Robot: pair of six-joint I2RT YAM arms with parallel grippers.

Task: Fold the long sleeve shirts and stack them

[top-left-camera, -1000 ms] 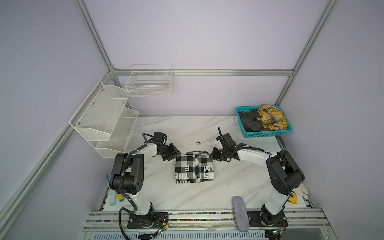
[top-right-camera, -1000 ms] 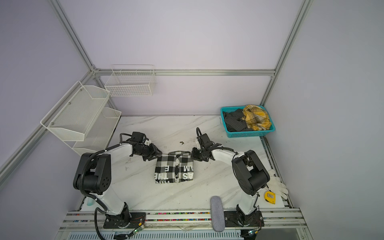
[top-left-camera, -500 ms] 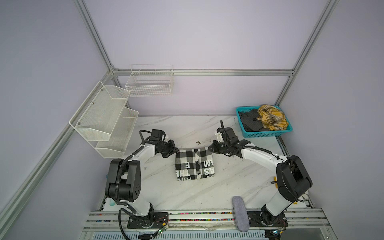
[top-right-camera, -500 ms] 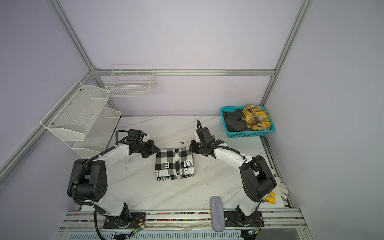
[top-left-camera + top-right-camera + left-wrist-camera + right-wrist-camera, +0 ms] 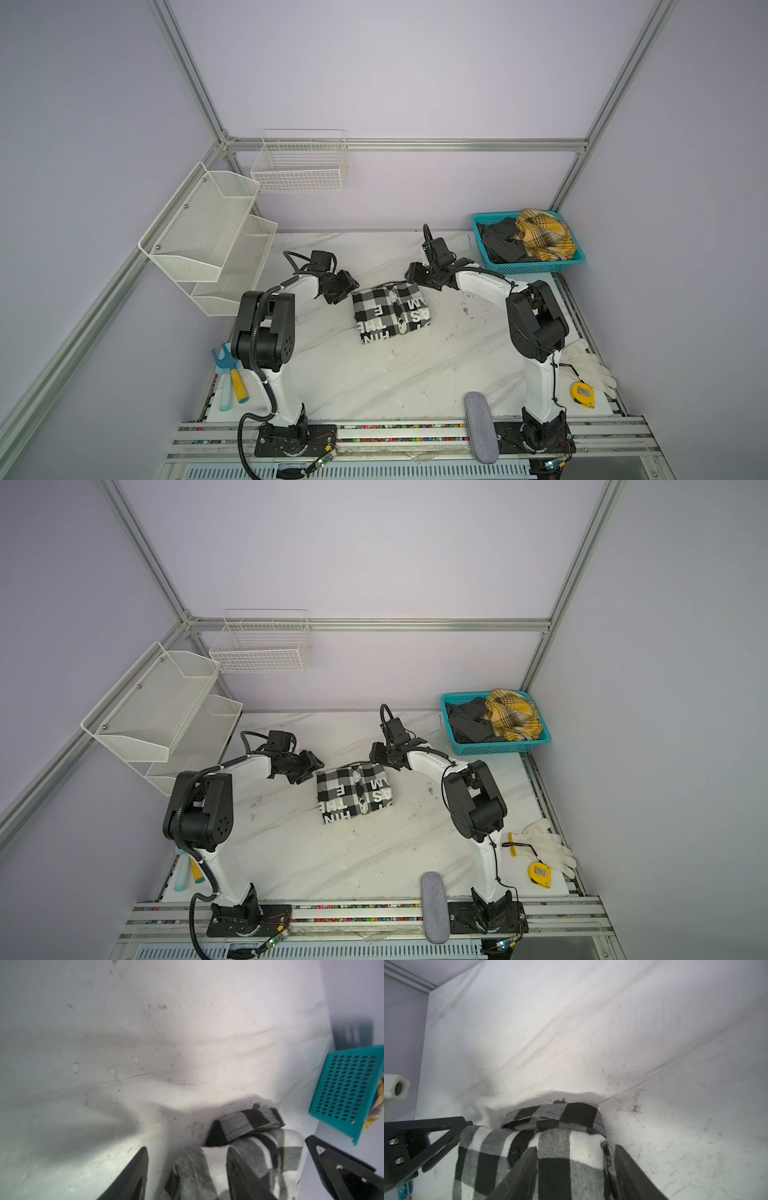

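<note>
The black-and-white checked long sleeve shirt [image 5: 390, 311] [image 5: 355, 793] lies folded into a small rectangle mid-table, white lettering up. My left gripper [image 5: 345, 287] [image 5: 187, 1151] is at its far left corner, jaws apart, and the cloth corner [image 5: 193, 1169] sits loosely between them. At the far right corner my right gripper [image 5: 412, 276] [image 5: 575, 1149] also stands open over the checked cloth [image 5: 556, 1159]. The collar [image 5: 556, 1113] pokes out beyond the fold. A yellow plaid shirt [image 5: 544, 235] and a dark grey one [image 5: 498, 245] lie crumpled in the teal basket [image 5: 536, 266].
White mesh shelves [image 5: 208, 232] hang on the left wall and a wire basket [image 5: 299, 166] on the back wall. A grey pouch [image 5: 480, 428] lies at the front edge. White gloves [image 5: 586, 365] and a yellow tape measure [image 5: 582, 394] lie at the right, a blue-and-yellow tool [image 5: 228, 374] at the left.
Both grippers were shut on the shirt's far corners and now stand open. The folded shirt has slid a little toward the back of the table.
</note>
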